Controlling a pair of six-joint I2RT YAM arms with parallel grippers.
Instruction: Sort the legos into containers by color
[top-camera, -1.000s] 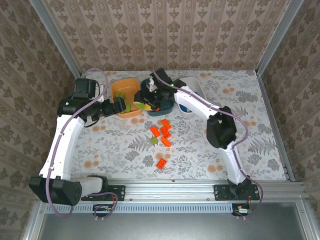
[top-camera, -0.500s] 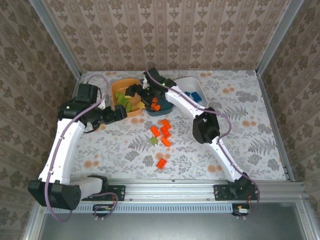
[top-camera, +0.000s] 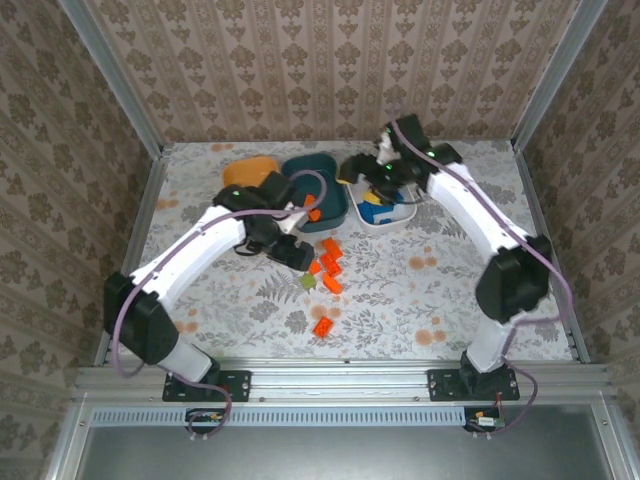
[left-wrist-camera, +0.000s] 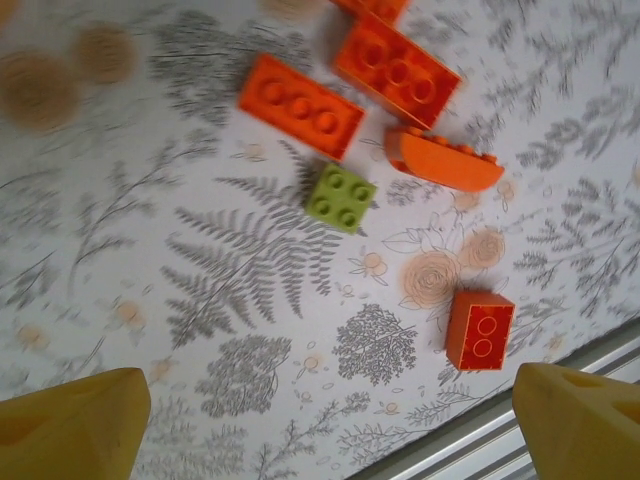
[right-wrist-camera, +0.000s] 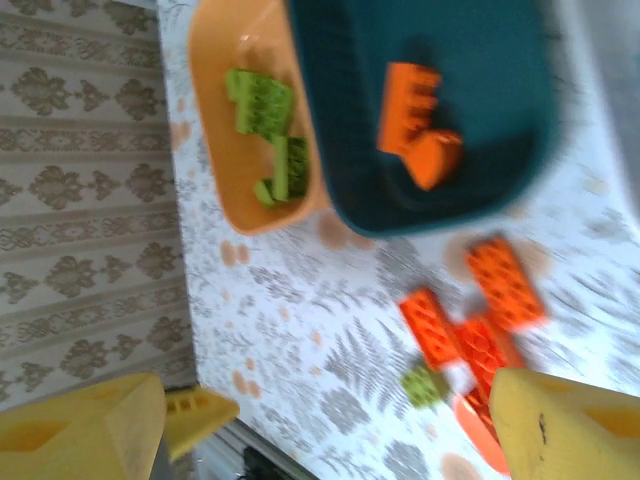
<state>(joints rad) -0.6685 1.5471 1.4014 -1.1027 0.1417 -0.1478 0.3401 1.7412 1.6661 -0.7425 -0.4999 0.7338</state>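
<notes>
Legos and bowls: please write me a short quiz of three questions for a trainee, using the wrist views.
1. True or false: the dark teal bowl holds lime green bricks.
2. Which colour is the small square lego on the table? A) blue B) lime green C) orange
3. What does the left gripper hold?
Key: 1 false, it holds orange legos. 2 B. 3 nothing; its jaws stand open.
</notes>
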